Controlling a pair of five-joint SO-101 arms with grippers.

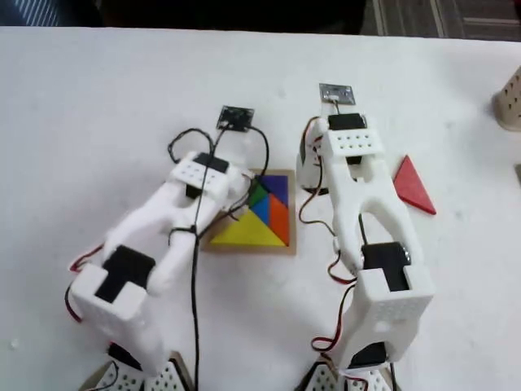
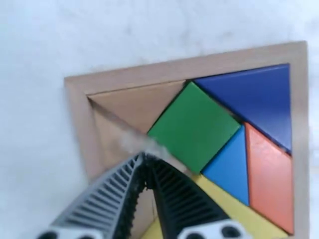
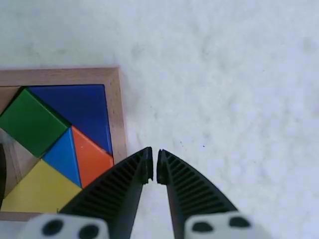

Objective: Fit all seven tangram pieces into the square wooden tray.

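The square wooden tray (image 1: 281, 246) lies between my two arms. It holds a yellow triangle (image 1: 244, 230), an orange piece (image 1: 279, 216), a dark blue triangle (image 2: 254, 94), a green square (image 2: 194, 127) and a small light-blue triangle (image 2: 229, 167). Bare wood (image 2: 134, 104) shows in the tray's remaining corner. My left gripper (image 2: 144, 159) is shut and empty, low over that bare corner beside the green square. My right gripper (image 3: 153, 162) is shut and empty over the table, just outside the tray's rim (image 3: 118, 114). A red triangle (image 1: 413, 185) lies on the table beyond the right arm.
Black cables (image 1: 195, 244) loop over the left arm and across the table. Two small dark boards (image 1: 236, 118) (image 1: 336, 94) are fixed to the arms, near the grippers. A pale pegged object (image 1: 509, 102) stands at the far right edge. The white table around the red triangle is open.
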